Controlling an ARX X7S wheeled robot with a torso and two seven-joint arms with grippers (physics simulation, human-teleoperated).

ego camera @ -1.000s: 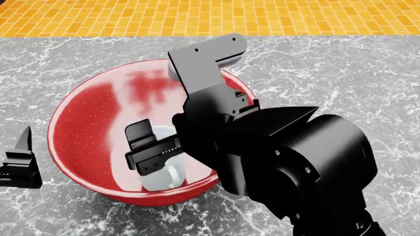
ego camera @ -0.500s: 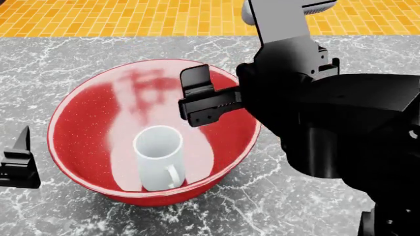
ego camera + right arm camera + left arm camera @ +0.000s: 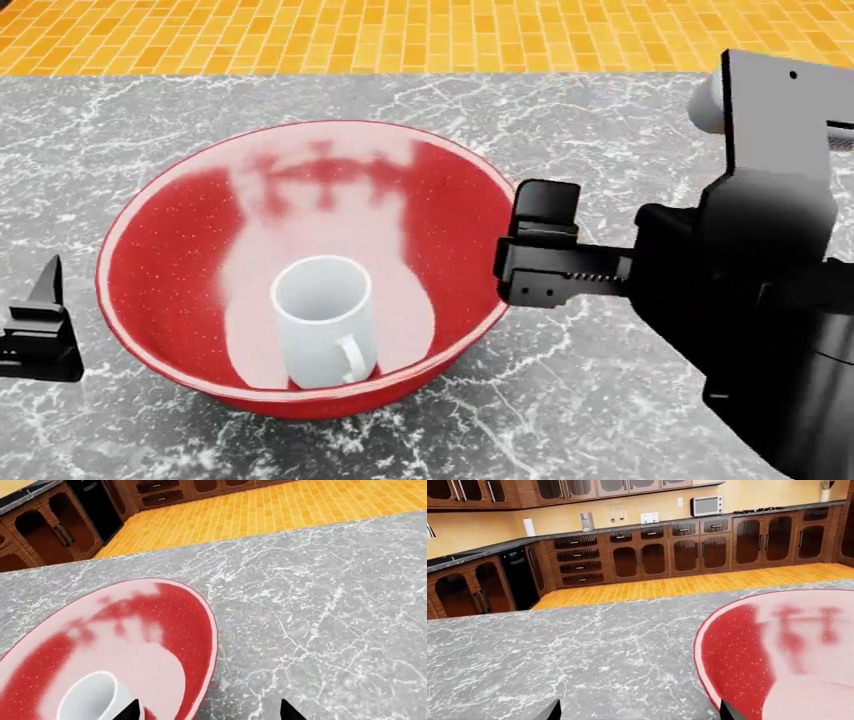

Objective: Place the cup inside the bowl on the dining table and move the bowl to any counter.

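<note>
The red speckled bowl (image 3: pixel 174 260) stands on the grey marble dining table (image 3: pixel 627 130). The white cup (image 3: pixel 322 322) stands upright inside it, with nothing touching it. My right gripper (image 3: pixel 561 262) hovers open at the bowl's right rim. In the right wrist view, that gripper (image 3: pixel 208 711) has one fingertip over the bowl (image 3: pixel 173 625) near the cup (image 3: pixel 90 700) and the other over the table. My left gripper (image 3: pixel 38 335) is open, just left of the bowl and apart from it. In the left wrist view, that gripper (image 3: pixel 639 712) is empty, with the bowl (image 3: pixel 774 650) beside it.
Black-topped counters (image 3: pixel 627 527) over brown cabinets run along the far wall, across an orange brick floor (image 3: pixel 694 582). A toaster oven (image 3: pixel 706 505) stands on the counter. The table's far edge (image 3: pixel 400 74) is just beyond the bowl.
My right gripper has drawn away from the cup, out of the bowl and to the right past its rim. The cup stays standing in the bowl. The left gripper has not moved.
</note>
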